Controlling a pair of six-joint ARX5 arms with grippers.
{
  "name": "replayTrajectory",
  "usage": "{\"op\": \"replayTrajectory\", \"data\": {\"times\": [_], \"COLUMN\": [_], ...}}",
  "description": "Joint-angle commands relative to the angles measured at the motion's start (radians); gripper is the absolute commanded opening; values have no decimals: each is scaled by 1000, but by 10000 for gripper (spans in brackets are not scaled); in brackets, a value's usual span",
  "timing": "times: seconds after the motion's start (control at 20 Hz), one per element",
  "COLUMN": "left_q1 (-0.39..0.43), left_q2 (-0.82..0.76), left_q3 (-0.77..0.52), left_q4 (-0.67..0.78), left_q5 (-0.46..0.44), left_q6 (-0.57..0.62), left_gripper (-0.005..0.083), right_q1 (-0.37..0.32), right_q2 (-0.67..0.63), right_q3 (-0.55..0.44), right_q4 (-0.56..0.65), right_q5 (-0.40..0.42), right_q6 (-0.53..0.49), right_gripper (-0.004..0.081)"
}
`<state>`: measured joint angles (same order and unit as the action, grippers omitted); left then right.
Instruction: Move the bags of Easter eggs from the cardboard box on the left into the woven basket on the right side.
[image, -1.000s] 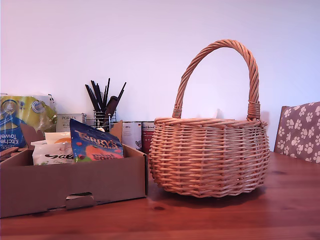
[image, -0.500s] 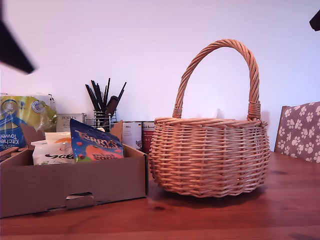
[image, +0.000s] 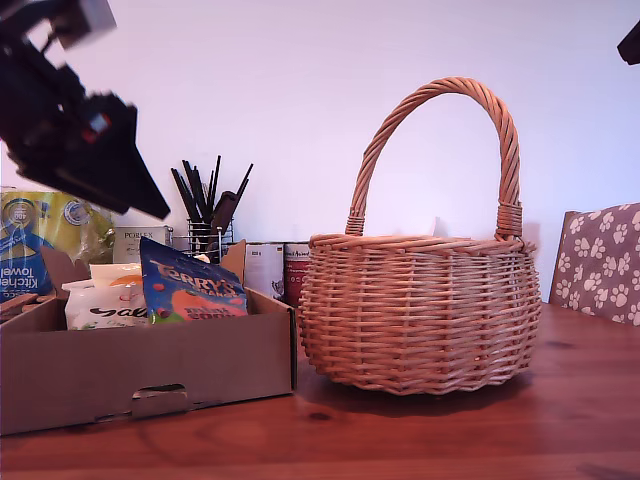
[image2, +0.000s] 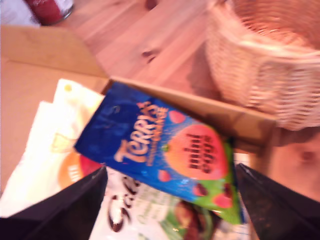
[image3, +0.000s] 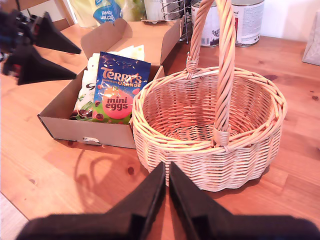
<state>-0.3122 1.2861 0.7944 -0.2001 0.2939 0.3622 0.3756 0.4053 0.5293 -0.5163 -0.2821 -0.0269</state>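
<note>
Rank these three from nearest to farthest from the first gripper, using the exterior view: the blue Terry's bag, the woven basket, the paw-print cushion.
1. Blue Terry's bag, in the cardboard box, just below my first gripper.
2. Woven basket, mid-view.
3. Paw-print cushion, at the exterior view's right edge.

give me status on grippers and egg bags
First end effector open above blue Terry's bag, nothing held. Second end effector shut, empty. Bags in cardboard box; woven basket empty.
</note>
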Motion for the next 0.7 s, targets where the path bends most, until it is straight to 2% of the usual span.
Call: {"op": "replayTrajectory", "data": {"times": [0.0, 0.2, 0.4, 0.65], "left_q1": [4, 53, 105, 111], "left_q2": [30, 65, 108, 197], "left_q3": [-7, -7, -6, 4], "left_q4": [29, 83, 156, 209], "left_q5": [0, 8, 113, 204], "left_q6": [-24, -169, -345, -576], "left_gripper": [774, 774, 774, 773], "right_q1": [4, 4, 4, 4], "right_q2": [4, 4, 4, 5], "right_q3": [10, 10, 10, 10], "right_q4": [10, 10, 19, 19], "right_q5": [-3, -3, -3, -3], "right_q6": [-2, -8, -8, -8], "right_gripper": [-13, -13, -13, -13]}}
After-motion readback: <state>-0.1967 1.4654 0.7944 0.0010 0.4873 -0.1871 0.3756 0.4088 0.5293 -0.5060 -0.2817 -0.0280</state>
